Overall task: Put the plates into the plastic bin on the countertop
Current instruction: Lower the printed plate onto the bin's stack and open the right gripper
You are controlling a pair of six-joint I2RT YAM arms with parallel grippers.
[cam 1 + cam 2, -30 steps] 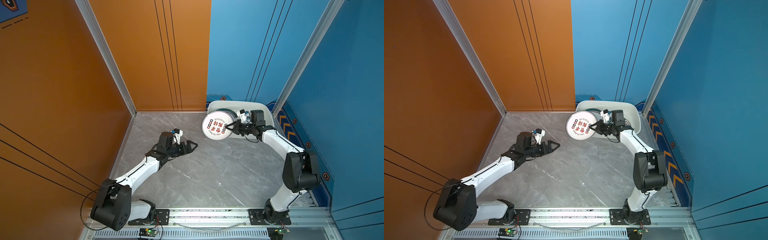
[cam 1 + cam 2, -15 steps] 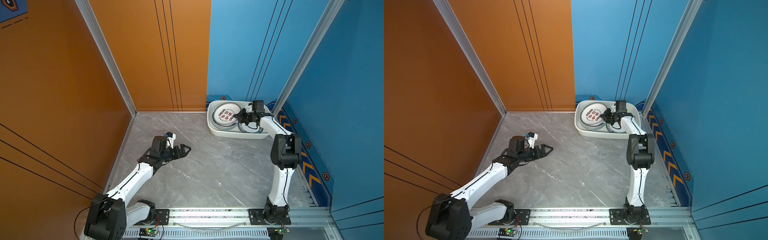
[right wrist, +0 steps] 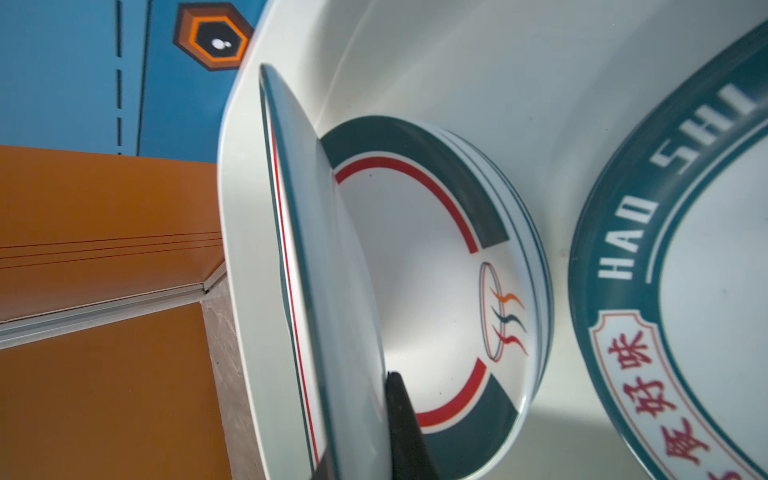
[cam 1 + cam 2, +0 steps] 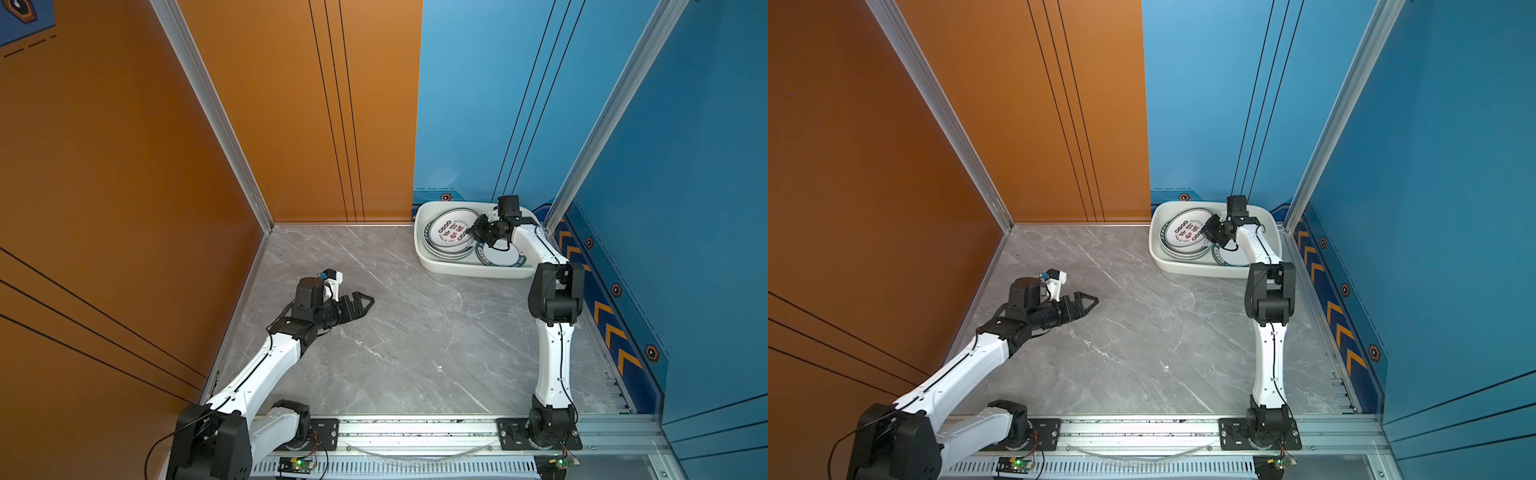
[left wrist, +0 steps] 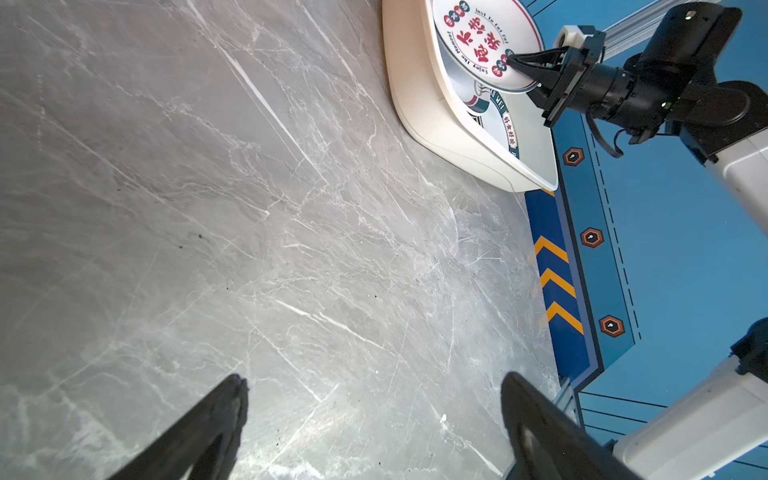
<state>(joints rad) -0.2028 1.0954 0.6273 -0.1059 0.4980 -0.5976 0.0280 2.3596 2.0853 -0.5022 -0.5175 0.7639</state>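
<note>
The white plastic bin [image 4: 478, 271] [image 4: 1196, 271] [image 5: 436, 137] stands in the far right corner of the grey countertop [image 4: 415, 332]. My right gripper [image 4: 471, 232] [image 4: 1205, 231] [image 5: 510, 61] [image 3: 361, 415] is shut on the rim of a plate with red characters [image 4: 451, 230] [image 4: 1185, 233] [image 5: 478, 41] [image 3: 324, 291]. It holds that plate tilted over a stack of plates [image 4: 444, 252] [image 3: 436, 270] inside the bin. A green-rimmed plate [image 4: 500, 258] [image 4: 1231, 258] [image 3: 706, 291] lies beside the stack. My left gripper [image 4: 366, 301] [image 4: 1091, 302] [image 5: 374, 380] is open and empty over the countertop's left side.
An orange wall [image 4: 124, 208] bounds the left side and a blue wall [image 4: 685, 249] the right. The aluminium rail [image 4: 415, 432] with both arm bases runs along the front edge. The bin sits close to the back wall and the right corner post [image 4: 557, 212].
The right gripper has carried the red-character plate from upright in front of the bin to inside it, tilted over the stack. The left arm has drawn back towards the left.
</note>
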